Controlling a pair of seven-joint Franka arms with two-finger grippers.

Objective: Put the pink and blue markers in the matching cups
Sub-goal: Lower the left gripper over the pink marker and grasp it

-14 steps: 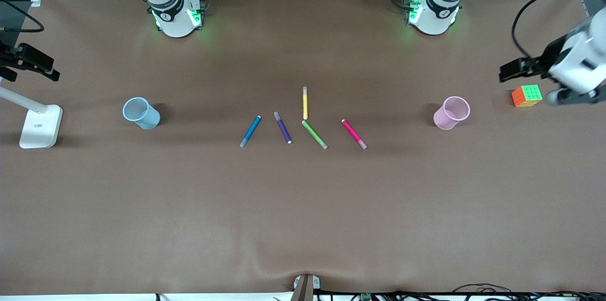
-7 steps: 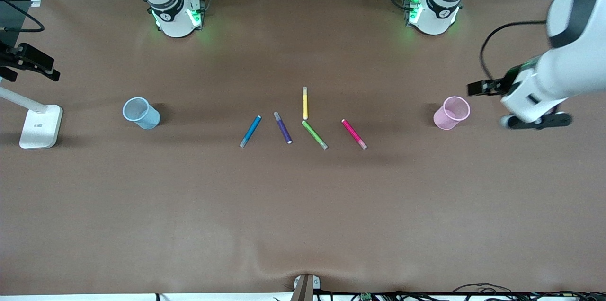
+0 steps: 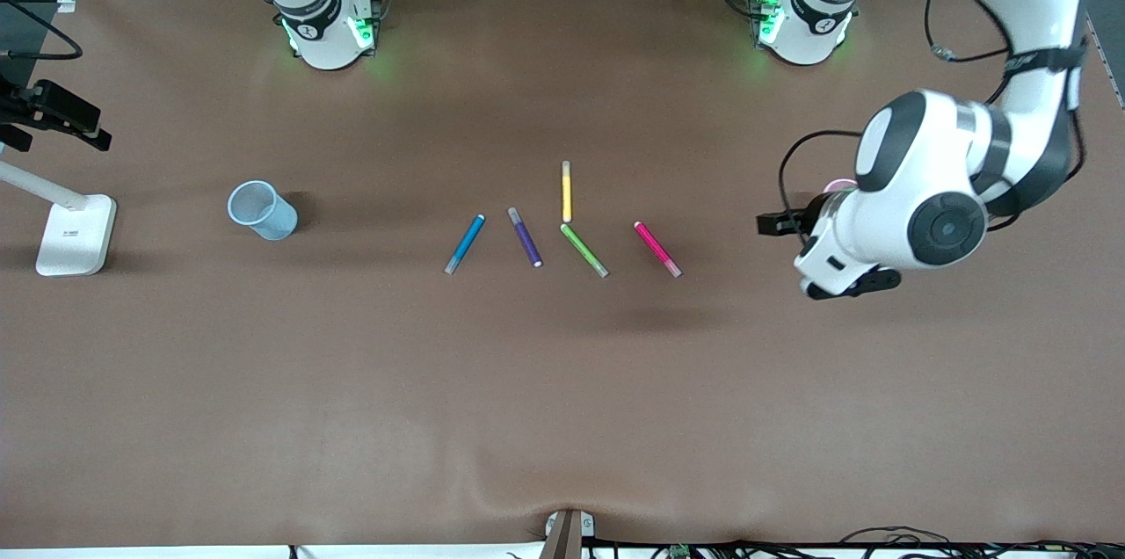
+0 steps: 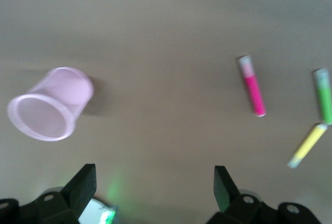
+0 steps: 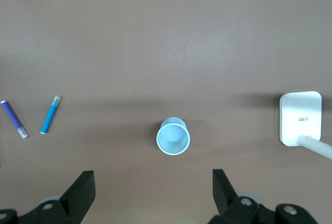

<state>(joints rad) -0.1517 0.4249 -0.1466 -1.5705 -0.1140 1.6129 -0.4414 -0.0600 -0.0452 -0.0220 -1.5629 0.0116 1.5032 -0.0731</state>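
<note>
DESK: Where do the task's pieces lie?

OPERATOR: The pink marker [image 3: 657, 249] lies flat at mid-table, at the end of the marker cluster toward the left arm's end; the blue marker [image 3: 465, 243] closes the cluster toward the right arm's end; the purple marker [image 3: 525, 236], green marker [image 3: 584, 250] and yellow marker [image 3: 566, 191] lie between them. The pink cup [image 4: 49, 105] stands toward the left arm's end, largely hidden under my left arm in the front view; the blue cup [image 3: 262, 210] stands toward the right arm's end; neither cup holds a marker.

DESK: And the grippers?

OPERATOR: The left gripper [image 4: 153, 175] hangs over bare table between the pink cup and the pink marker, jaws spread and empty; the right gripper [image 5: 153, 177] waits high over the blue cup, jaws likewise spread and empty.

DESK: How would you take this step?

OPERATOR: I judge it a reach for the pink marker; I would carry on past the cup, turn the jaws across the barrel, take it mid-length and keep off the green one.

DESK: The setting?

OPERATOR: A brown covered table [image 3: 562, 383], rippled at its near edge; a white lamp base [image 3: 76, 234] at the right arm's end; racks and cables along the edge where the bases stand.
</note>
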